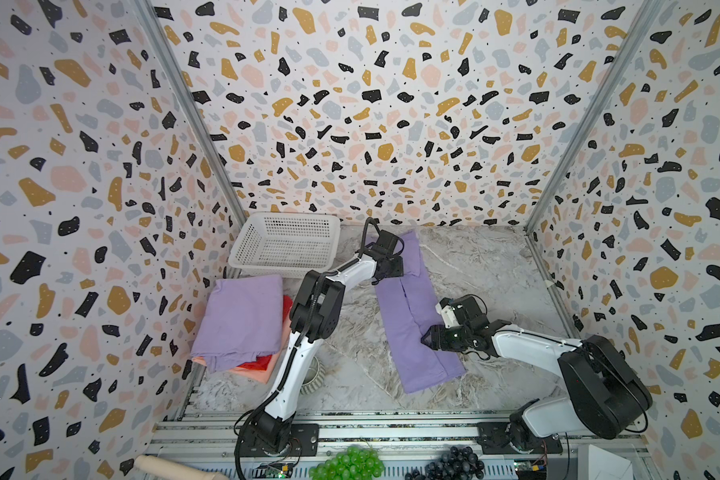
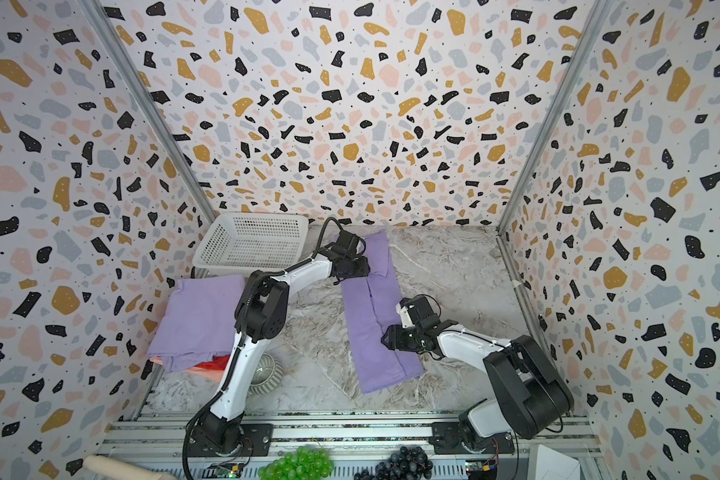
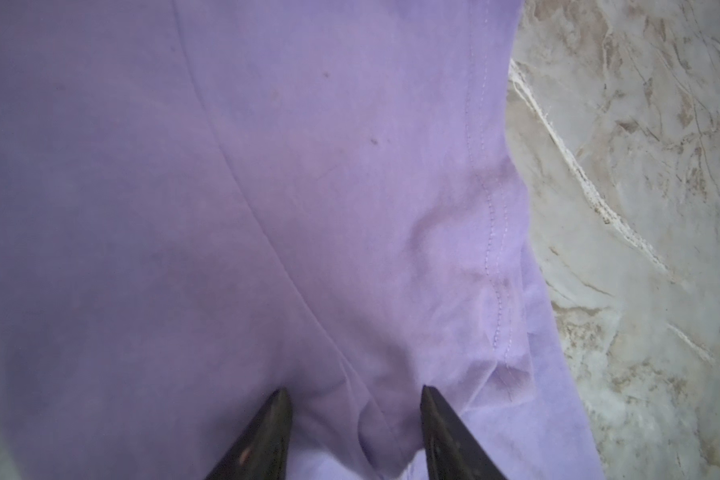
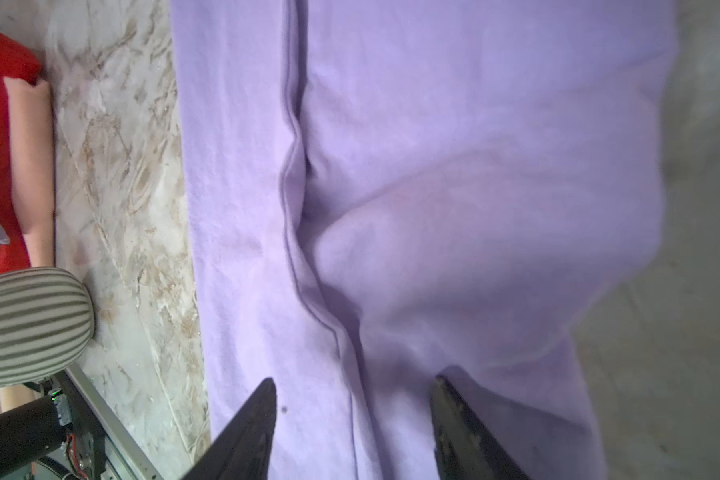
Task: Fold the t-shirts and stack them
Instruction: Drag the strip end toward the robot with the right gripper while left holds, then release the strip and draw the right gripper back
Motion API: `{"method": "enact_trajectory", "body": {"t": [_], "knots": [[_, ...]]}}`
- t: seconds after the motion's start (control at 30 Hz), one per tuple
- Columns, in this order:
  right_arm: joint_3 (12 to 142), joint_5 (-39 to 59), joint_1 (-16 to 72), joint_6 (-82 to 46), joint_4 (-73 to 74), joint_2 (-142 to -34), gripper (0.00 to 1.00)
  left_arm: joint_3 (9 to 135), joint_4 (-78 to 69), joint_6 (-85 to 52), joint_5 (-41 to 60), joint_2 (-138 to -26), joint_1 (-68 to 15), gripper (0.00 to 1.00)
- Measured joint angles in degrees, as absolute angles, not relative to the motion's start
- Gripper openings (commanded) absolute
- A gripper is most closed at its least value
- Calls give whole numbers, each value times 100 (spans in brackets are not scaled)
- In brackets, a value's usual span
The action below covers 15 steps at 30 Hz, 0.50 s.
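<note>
along the near rail lie a wooden rolling pin (image 1: 171,467), green grapes (image 1: 348,463) and dark grapes (image 1: 454,463). just past them, a ribbed bowl (image 2: 267,374) sits on the marble tabletop (image 1: 495,270), partly hidden behind the left arm. in the middle a lavender t-shirt (image 1: 404,316), folded into a long narrow strip, lies slanted from near to far. the right pincer (image 4: 354,382) is down over the strip's near half, its jaws about halfway apart with a soft ridge of the cloth between the tips; whether they pinch it i cannot tell. to the left, by the side wall, sits the stack: a folded lavender t-shirt (image 1: 238,320) on top, a red t-shirt (image 1: 254,365) under it and a salmon-pink t-shirt (image 1: 262,374) lowest. the left pincer (image 3: 356,399) is over the strip's far part, jaws likewise half apart, tips at a small pucker of cloth beside a stitched hem. farthest, in the left corner, stands a white perforated basket (image 1: 283,218).
</note>
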<state>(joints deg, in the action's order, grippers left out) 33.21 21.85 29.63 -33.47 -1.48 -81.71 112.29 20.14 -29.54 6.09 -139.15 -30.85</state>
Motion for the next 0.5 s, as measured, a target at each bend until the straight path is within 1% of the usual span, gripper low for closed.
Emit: {"method": "enact_trajectory", "body": {"t": [0.23, 0.4, 0.5], "knots": [[2939, 2294, 2963, -3516, 364, -7985, 60, 11959, 1734, -3199, 792, -14459, -3092, 53], [2943, 2290, 2963, -3566, 379, -7985, 60, 12529, 1505, -3411, 1037, -14883, -3094, 53], [3041, 2248, 2965, -3546, 193, -7985, 60, 12575, 1446, -3428, 1160, -14921, -3096, 53]]}}
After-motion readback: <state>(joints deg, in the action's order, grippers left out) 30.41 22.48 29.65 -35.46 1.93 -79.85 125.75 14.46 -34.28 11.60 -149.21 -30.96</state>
